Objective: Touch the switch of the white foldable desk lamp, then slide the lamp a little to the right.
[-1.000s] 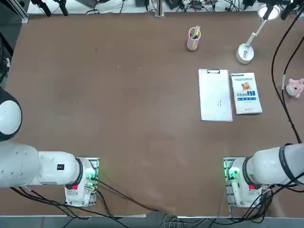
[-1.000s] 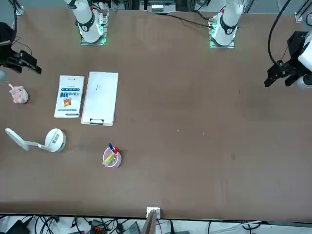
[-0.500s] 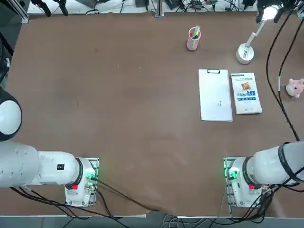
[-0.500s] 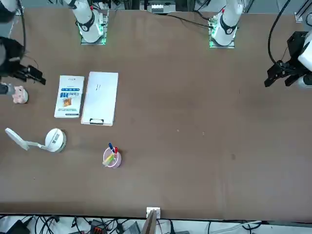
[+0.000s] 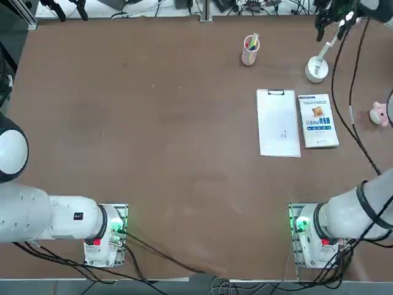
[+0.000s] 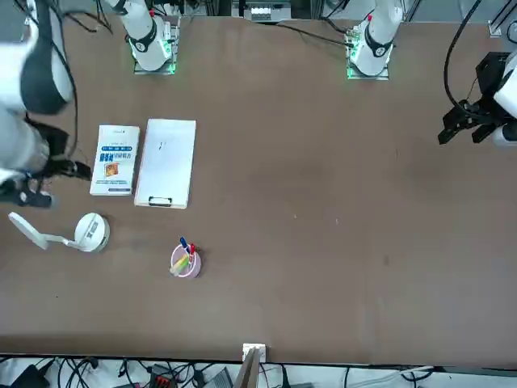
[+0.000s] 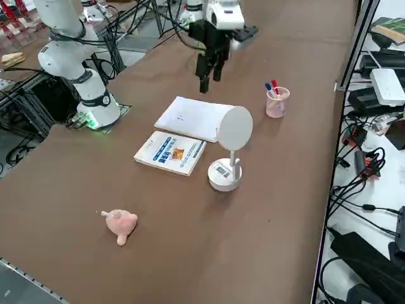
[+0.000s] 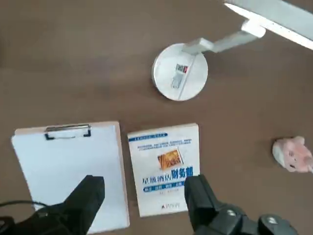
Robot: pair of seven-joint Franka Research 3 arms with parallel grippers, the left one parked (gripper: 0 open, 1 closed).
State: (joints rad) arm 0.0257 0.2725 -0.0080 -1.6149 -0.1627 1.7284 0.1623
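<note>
And here's the right claw (image 8: 145, 196), up in the air over the tabletop (image 5: 184, 141) with its two fingers spread wide and nothing gripped, the book (image 8: 165, 171) and part of the clipboard (image 8: 73, 171) showing below and between them. The white lamp (image 5: 317, 69) stands on its round base just beyond the book, over on the robot's right side, its slanted arm leading up to the round head, with the claw well above the base and not touching it! Off to the lamp's left sits the pen cup (image 5: 249, 55), markers poking out.
</note>
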